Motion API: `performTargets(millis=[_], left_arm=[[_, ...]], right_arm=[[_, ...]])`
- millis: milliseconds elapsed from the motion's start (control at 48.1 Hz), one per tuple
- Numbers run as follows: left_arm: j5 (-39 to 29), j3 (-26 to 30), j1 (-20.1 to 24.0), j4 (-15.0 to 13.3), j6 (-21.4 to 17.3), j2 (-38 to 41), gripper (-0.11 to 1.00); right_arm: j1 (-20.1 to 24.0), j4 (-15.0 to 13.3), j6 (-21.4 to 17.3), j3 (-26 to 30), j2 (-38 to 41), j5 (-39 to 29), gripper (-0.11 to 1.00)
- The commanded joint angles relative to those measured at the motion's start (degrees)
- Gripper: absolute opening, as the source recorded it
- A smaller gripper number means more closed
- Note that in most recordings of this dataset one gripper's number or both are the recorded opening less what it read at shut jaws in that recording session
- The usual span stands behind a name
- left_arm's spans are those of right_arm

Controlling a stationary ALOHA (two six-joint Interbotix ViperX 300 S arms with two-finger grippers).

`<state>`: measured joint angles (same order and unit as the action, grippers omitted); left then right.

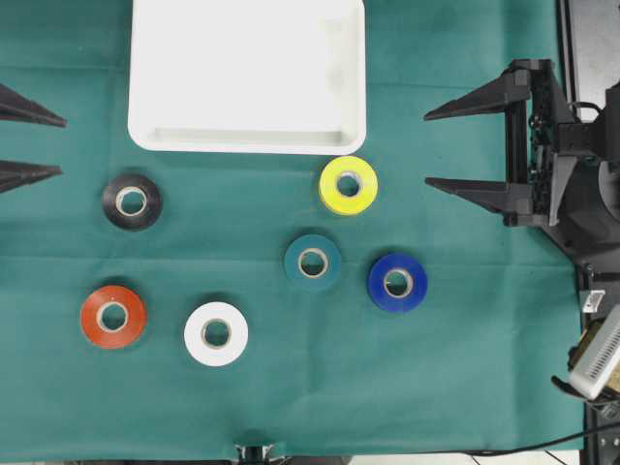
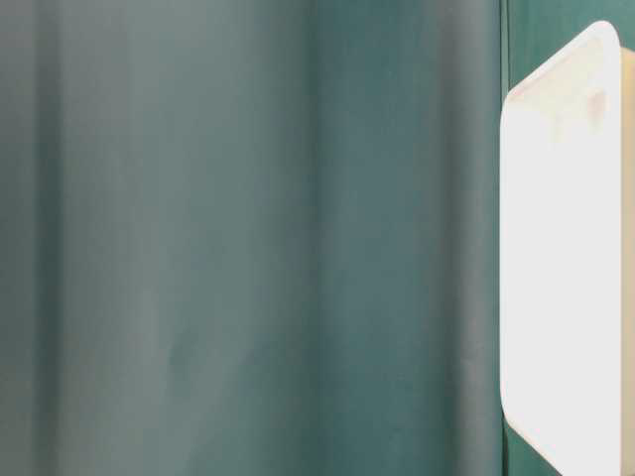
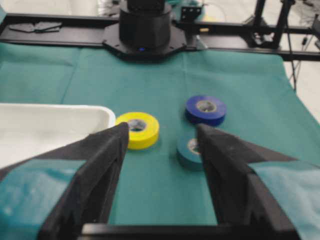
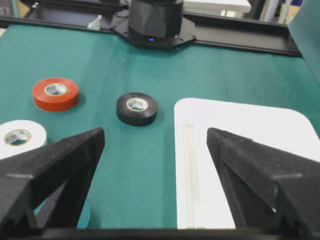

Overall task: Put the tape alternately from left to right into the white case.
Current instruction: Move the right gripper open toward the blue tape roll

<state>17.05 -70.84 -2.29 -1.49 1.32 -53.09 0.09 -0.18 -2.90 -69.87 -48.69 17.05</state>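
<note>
Right claw (image 1: 450, 147) at right edge, jaws spread wide, empty, above green-clothed counter (image 1: 465, 368). Left claw (image 1: 44, 145) at left edge, only tips showing overhead, jaws parted, nothing gripped.

Large shallow white rectangular plastic case (image 1: 247, 139) at top centre, holds nothing.

All six small round tape rolls flat on cloth below case: yellow roll (image 1: 349, 184) nearest case's right corner, teal roll (image 1: 312, 262), blue roll (image 1: 397, 282), black roll (image 1: 132, 201), red roll (image 1: 112, 316), white roll (image 1: 216, 334).

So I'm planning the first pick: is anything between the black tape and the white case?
No. In the overhead view only bare green cloth separates the black tape from the white case.
</note>
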Motion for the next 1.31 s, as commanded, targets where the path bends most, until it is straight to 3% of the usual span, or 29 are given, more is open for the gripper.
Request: performTargets(millis=[0,250,832,1290], left_arm=[[0.4,0.6,-0.1,-0.2,-0.1,0.4,0.60],[-4.0,1.1,-0.1,-0.3,1.3,1.1,0.59],[-17.8,5.0,1.8,-0.3,5.1,8.6,0.59],[-18.9,5.0,1.8,-0.3,5.1,8.6,0.59]], right_arm=[[0.0,-0.1,-0.1,1.1,0.4,0.4,0.67],[0.0,-0.1,-3.4,2.5,2.1,-3.8,0.67],[0.0,-0.1,-4.3,7.9,11.5,-17.1,0.67],[0.0,-0.1,-5.1,8.1,12.0,-20.1,0.67]])
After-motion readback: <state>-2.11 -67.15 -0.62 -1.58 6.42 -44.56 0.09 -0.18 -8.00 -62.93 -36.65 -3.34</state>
